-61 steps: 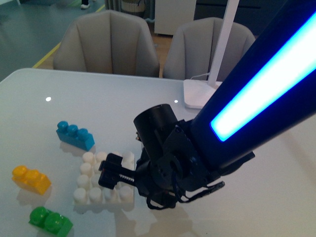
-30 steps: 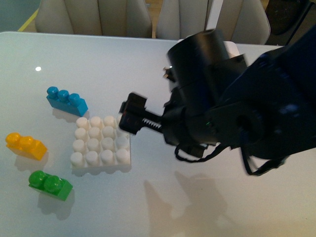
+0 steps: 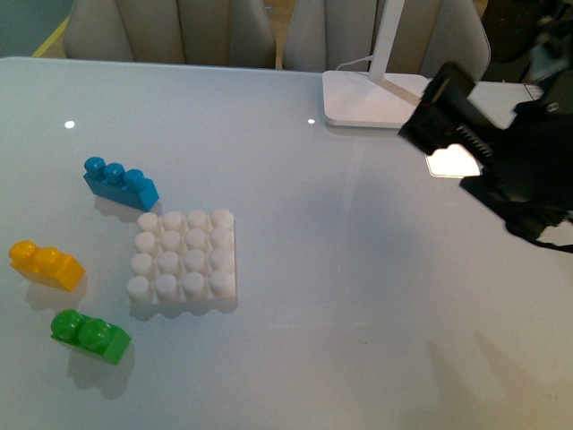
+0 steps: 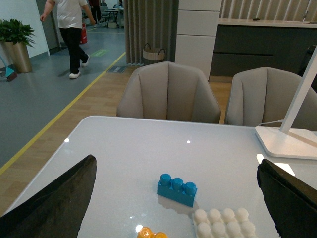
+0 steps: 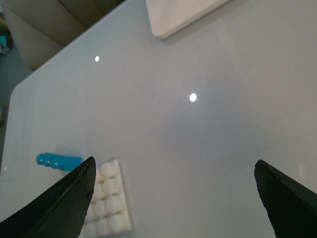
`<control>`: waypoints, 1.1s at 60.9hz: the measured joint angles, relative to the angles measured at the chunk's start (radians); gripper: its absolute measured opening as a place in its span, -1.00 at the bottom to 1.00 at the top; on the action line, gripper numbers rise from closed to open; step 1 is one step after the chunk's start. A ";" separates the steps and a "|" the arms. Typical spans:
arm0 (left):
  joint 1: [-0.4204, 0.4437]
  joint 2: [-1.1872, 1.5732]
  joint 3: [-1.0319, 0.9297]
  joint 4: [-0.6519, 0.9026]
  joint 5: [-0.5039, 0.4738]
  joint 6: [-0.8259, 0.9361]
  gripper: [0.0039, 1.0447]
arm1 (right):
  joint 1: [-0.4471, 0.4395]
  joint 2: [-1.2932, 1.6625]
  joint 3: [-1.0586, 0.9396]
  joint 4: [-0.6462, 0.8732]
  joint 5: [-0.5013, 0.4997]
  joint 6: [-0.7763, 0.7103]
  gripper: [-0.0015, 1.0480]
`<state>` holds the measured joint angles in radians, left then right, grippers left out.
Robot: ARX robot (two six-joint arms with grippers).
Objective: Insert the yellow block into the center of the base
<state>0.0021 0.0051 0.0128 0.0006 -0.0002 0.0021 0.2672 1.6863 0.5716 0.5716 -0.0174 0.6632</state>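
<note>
Our left fingers (image 4: 54, 203) and right fingers (image 5: 64, 198) gape wide — the small glossy yellow plastic block (image 3: 47, 265) lies left of the white studded square base (image 3: 183, 262), bare tabletop (image 3: 358, 296) between.

An open office lounge: padded chairs (image 4: 168, 91) at a white table (image 4: 148, 158), potted plant (image 4: 15, 32) (a passer-by (image 4: 69, 34) mid-stride).

Right end effector (image 3: 450, 118) swung away from above base (image 3: 183, 262), now far right, beside lamp foot (image 3: 367, 97)

Left wrist view crops the yellow block (image 4: 151, 233).
</note>
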 joint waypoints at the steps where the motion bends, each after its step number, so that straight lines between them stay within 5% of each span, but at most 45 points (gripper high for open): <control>1: 0.000 0.000 0.000 0.000 0.000 0.000 0.86 | -0.007 -0.031 -0.021 0.004 0.000 -0.003 0.83; 7: 0.000 0.000 0.000 0.000 0.000 0.000 0.86 | -0.032 -0.151 -0.109 0.024 0.041 -0.051 0.81; 11: 0.000 0.000 0.000 0.000 0.002 0.000 0.86 | -0.047 -0.207 -0.245 0.341 0.187 -0.243 0.56; 15: 0.000 0.000 0.000 0.000 0.000 0.000 0.86 | -0.082 -0.316 -0.356 0.496 0.186 -0.423 0.32; 24: 0.000 -0.001 0.000 0.000 0.000 0.000 0.86 | -0.137 -0.556 -0.470 0.447 0.143 -0.601 -0.18; 38: 0.000 0.000 0.000 0.000 0.000 0.000 0.86 | -0.193 -0.756 -0.528 0.301 0.076 -0.650 -0.97; 45: 0.000 -0.001 0.000 0.000 0.000 0.000 0.86 | -0.259 -0.854 -0.544 0.216 0.025 -0.654 -0.97; 67: 0.000 -0.001 0.000 0.000 0.000 0.000 0.86 | -0.264 -1.125 -0.558 -0.021 0.019 -0.657 -0.97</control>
<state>0.0021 0.0044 0.0128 0.0002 -0.0002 0.0021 0.0036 0.5610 0.0135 0.5503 0.0021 0.0063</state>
